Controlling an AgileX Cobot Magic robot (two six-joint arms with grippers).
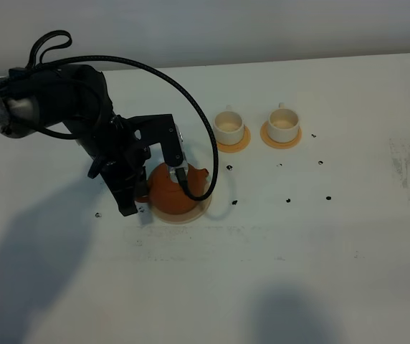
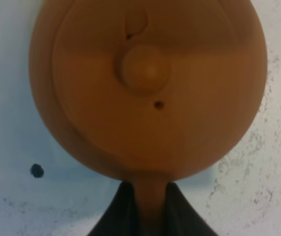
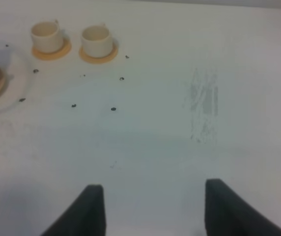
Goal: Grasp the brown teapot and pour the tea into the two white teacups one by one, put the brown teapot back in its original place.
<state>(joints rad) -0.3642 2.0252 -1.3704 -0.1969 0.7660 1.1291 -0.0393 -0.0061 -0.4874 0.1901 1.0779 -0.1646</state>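
Two small white cylindrical teacups (image 1: pixel 229 126) stand apart from the squat reddish-brown clay teapot (image 1: pixel 169 192), which sits on its pale beige disc (image 1: pixel 194 213), handle clamped in the left gripper (image 2: pixel 150 199) jaws; right gripper (image 3: pixel 150 206) jaws apart.

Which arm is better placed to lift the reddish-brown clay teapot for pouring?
Left gripper: its fingers clasp the handle of the reddish-brown clay teapot. Right gripper sits open over the white table, well away.

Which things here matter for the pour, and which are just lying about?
Job: teapot, left cup, right cup, beige disc under the teapot, left gripper on its handle.
Lying about: orange coasters under the cups, black specks, scuff mark.
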